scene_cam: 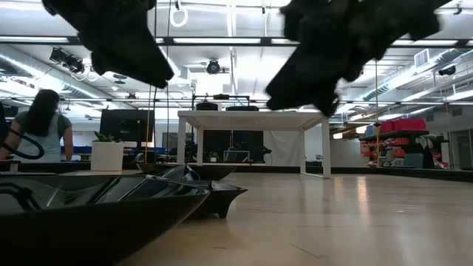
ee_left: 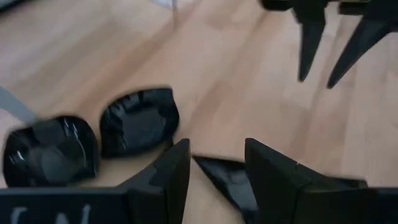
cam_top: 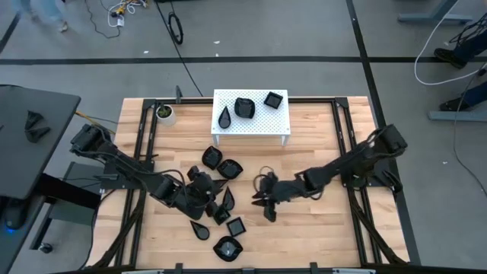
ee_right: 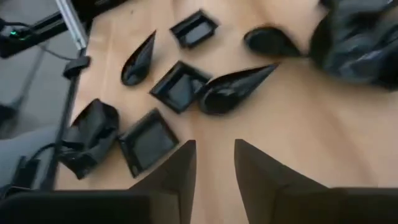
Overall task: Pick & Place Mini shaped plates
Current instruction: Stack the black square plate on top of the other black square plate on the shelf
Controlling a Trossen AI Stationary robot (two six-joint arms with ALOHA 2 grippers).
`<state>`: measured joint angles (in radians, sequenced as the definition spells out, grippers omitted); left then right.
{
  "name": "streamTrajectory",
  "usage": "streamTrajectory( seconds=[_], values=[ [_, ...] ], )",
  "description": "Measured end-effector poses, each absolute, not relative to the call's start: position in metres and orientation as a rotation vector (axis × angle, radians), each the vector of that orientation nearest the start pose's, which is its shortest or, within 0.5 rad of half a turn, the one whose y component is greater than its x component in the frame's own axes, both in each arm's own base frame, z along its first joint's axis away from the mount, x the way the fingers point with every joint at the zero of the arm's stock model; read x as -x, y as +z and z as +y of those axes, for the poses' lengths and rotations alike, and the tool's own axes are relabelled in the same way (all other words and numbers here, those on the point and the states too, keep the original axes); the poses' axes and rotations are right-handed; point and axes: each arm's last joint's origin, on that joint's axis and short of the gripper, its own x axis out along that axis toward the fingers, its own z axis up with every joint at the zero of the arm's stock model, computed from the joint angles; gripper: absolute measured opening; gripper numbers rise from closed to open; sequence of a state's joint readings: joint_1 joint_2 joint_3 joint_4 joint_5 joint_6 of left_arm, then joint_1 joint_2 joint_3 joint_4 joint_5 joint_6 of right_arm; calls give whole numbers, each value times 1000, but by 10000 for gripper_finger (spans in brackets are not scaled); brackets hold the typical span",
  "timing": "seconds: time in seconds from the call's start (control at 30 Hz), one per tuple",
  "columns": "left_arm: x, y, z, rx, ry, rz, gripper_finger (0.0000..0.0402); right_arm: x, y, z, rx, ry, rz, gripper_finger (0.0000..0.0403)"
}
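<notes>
Your left gripper [cam_top: 199, 190] hangs low over the scattered mini shaped plates [cam_top: 221, 199] near the middle of the wooden table [cam_top: 319, 228], its fingers [ee_left: 174, 171] spread apart with a teardrop plate [ee_left: 227, 183] lying on the wood just beyond the gap and nothing held. Your right gripper [cam_top: 266, 199] is just beside the same group, on its right side, fingers [ee_right: 180, 168] also parted and empty. Three more plates already sit on the white perforated stand [cam_top: 280, 120] at the far side of the table, near the white cup [cam_top: 164, 114].
</notes>
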<state>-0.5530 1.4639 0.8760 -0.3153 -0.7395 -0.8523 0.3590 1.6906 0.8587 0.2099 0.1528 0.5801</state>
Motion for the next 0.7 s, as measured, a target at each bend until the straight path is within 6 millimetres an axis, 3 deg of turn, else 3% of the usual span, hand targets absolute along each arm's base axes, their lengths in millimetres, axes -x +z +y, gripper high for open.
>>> streamTrajectory(
  seconds=[0.2,0.4,0.53,0.7],
  values=[
    [-240,204,-138,295,466,652,158,-366,141,122,-351,255,754,115],
    [-239,204,-140,295,484,629,158,-408,127,125,-117,475,759,136],
    [-239,204,-140,295,485,628,158,-421,123,123,-60,536,810,138],
    [-239,204,-140,296,485,625,158,-422,118,117,-40,563,828,120]
  ],
)
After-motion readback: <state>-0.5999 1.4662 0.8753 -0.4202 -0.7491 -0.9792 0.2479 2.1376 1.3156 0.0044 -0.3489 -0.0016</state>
